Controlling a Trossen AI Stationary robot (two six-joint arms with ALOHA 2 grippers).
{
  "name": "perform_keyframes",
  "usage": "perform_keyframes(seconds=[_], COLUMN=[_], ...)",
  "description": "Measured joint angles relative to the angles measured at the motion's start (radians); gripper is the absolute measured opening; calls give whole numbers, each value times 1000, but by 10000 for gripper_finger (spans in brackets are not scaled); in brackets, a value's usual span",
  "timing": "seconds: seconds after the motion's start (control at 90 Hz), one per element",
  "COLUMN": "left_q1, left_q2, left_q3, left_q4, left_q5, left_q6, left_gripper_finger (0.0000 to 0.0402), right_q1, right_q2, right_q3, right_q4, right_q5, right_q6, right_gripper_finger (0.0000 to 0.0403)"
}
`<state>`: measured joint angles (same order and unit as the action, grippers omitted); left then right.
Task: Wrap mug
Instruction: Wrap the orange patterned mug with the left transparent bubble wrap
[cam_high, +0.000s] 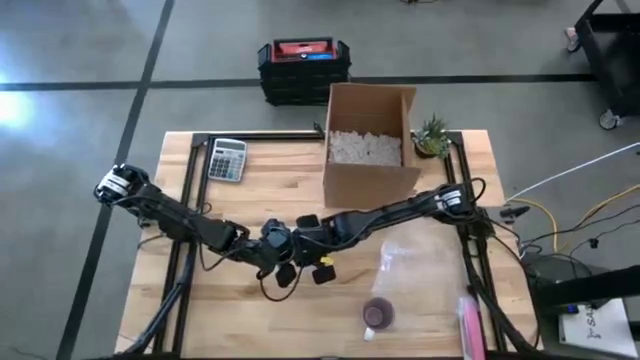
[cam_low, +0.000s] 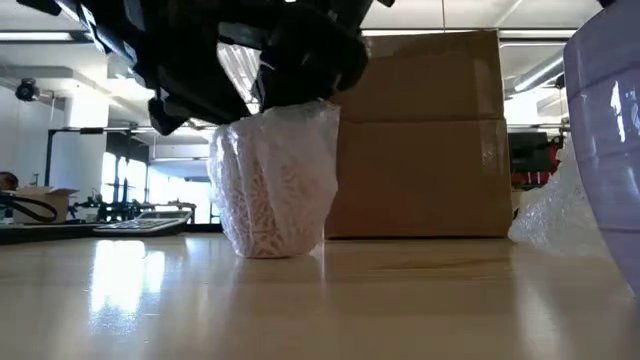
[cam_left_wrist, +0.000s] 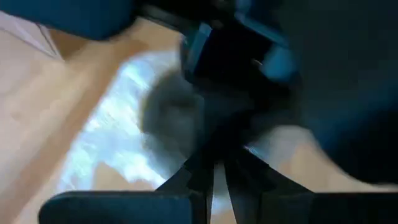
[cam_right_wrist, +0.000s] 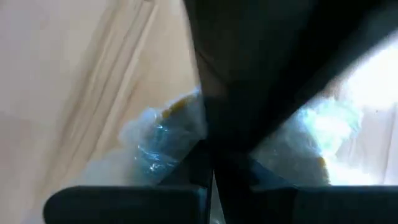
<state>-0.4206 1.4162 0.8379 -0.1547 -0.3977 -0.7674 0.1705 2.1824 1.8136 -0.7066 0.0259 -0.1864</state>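
A mug wrapped in bubble wrap stands upright on its base on the wooden table, near the middle. From above, both arms hide it in the high view. My left gripper and my right gripper meet over its top, both shut at the gathered wrap. The mug itself is hidden under the wrap. A second, purple mug stands bare near the front edge. My left gripper comes from above onto the wrap's gathered top; its fingers lie shut together there. The right arm covers the place of contact. The wrapped mug stays standing on the table. My right gripper also comes from above, its fingers shut on the bubble wrap at the bundle's top. Layers and edge do not show, because the left arm is in front. The bundle stays upright on the table.
An open cardboard box with white filling stands at the far middle, a small plant to its right and a calculator at the far left. A loose sheet of bubble wrap lies right of the grippers. A pink object lies front right.
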Motion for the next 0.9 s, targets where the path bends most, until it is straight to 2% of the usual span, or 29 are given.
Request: perform_keyframes(seconds=[0.2,0.322,0.511,0.756,0.9], left_q1=[-29,-51,-51,-51,-50], left_q2=[-7,1,6,6,6], left_q3=[9,-5,-4,-3,-3], left_q4=[-157,-207,-177,-166,-157], left_q5=[-5,-67,-104,-118,-118], left_q6=[-106,-124,-106,-88,-80], left_gripper_finger=[22,22,22,22,22], right_q1=[-1,-1,-1,-10,-27], right_q2=[-8,-14,-40,-151,-124], right_q3=[-1,-3,-6,-6,-10], right_q4=[-9,-22,-28,-56,2], right_q5=[0,1,0,0,3], right_q6=[1,0,0,-10,-4], right_gripper_finger=[0,0,0,0,0])
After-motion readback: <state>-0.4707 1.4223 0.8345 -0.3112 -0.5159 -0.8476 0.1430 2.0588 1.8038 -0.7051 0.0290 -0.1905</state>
